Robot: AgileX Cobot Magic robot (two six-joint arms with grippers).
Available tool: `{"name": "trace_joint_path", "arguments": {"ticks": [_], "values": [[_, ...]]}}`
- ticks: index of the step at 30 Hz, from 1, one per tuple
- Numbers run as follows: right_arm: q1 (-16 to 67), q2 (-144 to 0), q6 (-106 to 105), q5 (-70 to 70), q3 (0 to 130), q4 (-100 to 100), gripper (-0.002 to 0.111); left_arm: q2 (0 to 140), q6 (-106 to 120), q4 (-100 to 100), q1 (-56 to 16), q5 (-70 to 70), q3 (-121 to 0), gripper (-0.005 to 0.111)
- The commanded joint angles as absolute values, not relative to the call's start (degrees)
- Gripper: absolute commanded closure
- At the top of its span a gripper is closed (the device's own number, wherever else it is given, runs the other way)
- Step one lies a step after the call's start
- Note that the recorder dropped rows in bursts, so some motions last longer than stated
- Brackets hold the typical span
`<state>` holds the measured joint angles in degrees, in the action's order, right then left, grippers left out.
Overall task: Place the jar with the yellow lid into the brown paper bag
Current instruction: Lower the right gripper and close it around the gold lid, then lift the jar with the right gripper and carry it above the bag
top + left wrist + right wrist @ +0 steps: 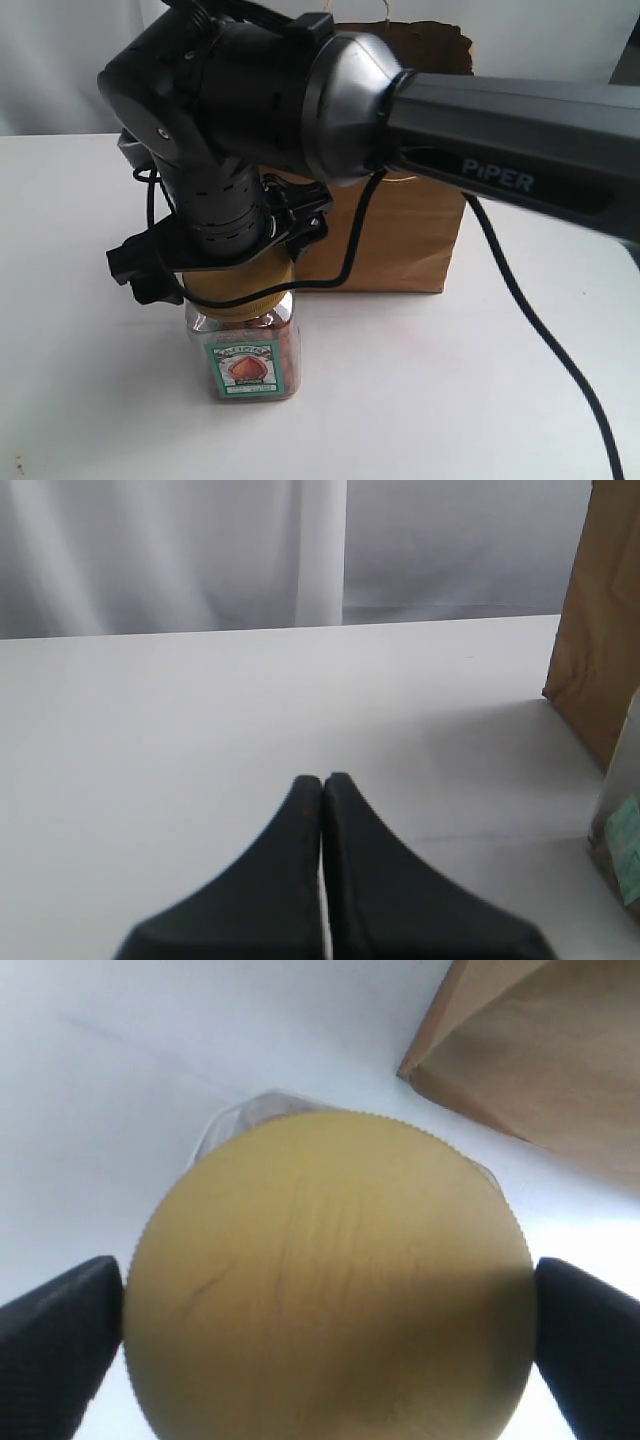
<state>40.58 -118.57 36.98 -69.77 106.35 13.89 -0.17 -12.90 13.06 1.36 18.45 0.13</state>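
- Right wrist view looks straight down on the mustard lid of the yellow-lidded jar (325,1280), which fills the middle and lower part of the frame; a corner of the brown paper bag (540,1060) sits at upper right.
- Right gripper (325,1345) has a dark finger at each lower corner of that frame, each meeting the ribbed rim of the lid with no gap showing, but it is still open around the lid.
- Exterior view puts the jar (245,350) at lower left of centre, upright, and it appears to stand on the white table (450,400). The bag (410,240) stands upright just behind it, toward the right, and is much taller.
- Right gripper (230,270) comes down on the lid from above in this view.
- Left gripper (322,780) has its fingertips pressed together on nothing, well above bare table.
- Handling, as a judgement: the jar looks full, so fairly heavy; its plastic wall is stiff and likely smooth. The ribbed lid edge is the surest hold, gripped across its widest part.
- The bag is light, thin paper with a ragged top, so it may tip or crumple if bumped.
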Motion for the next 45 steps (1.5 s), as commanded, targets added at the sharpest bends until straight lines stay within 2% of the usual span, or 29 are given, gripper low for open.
{"name": "trace_joint_path", "arguments": {"ticks": [1,3,6,14,22,37,45], "values": [[40.6,-118.4,37.6,-70.0,106.4,13.9,0.008,0.0,-13.1,12.8,1.2,18.0,0.0,0.106],[40.6,-118.4,37.7,-70.0,106.4,13.9,0.015,0.0,-13.1,12.8,1.2,18.0,0.0,0.106],[40.6,-118.4,37.7,-70.0,106.4,13.9,0.035,0.0,-13.1,12.8,1.2,18.0,0.0,0.106],[40.6,-118.1,35.7,-70.0,106.7,13.7,0.107,0.0,-13.1,12.8,1.2,18.0,0.0,0.106],[40.6,-113.1,32.5,-70.0,106.7,9.8,0.108,0.0,-13.1,12.8,1.2,18.0,0.0,0.106],[40.6,-88.7,28.0,-70.0,106.7,7.2,0.108,0.0,-13.1,12.8,1.2,18.0,0.0,0.106],[40.6,-78.8,25.7,-57.9,106.7,13.2,0.108,0.0,-13.1,12.8,1.2,18.0,0.0,0.106]]}}
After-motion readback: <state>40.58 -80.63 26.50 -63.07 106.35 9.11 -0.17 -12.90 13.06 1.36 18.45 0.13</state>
